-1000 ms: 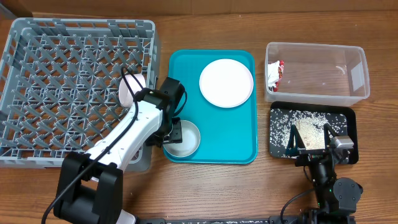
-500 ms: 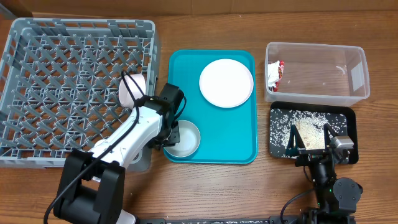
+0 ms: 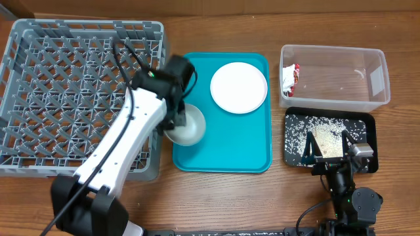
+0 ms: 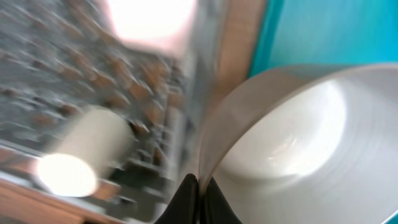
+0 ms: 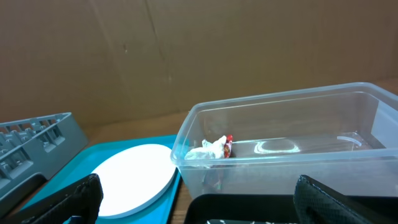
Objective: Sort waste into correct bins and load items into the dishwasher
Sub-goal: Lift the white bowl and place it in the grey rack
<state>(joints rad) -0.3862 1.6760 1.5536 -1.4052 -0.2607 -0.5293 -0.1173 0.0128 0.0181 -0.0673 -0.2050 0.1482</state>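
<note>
Gripping the grey-and-white bowl (image 3: 187,126) by its rim with left fingers (image 4: 185,202).
Held tilted over the teal tray (image 3: 243,141) at its left edge, just right of the grey dish rack (image 3: 65,78); with right fingers (image 5: 74,199) spread wide above the black tray (image 3: 364,131), near right.

Grey lattice rack (image 3: 65,72); teal tray (image 3: 243,141); white plate (image 3: 239,87); black tray (image 3: 371,141) speckled white; red-white wrapper (image 3: 289,78).

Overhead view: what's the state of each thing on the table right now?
bowl: tilted, clamped by its rim in the left gripper, over the teal tray's left edge.
left gripper: shut on bowl.
right gripper: open, empty, above the black tray.
plate: flat on teal tray, empty.
wrapper: inside clear tub.
black tray: holds rice and scraps.
dish rack: on the table, left arm crossing its right side.
</note>
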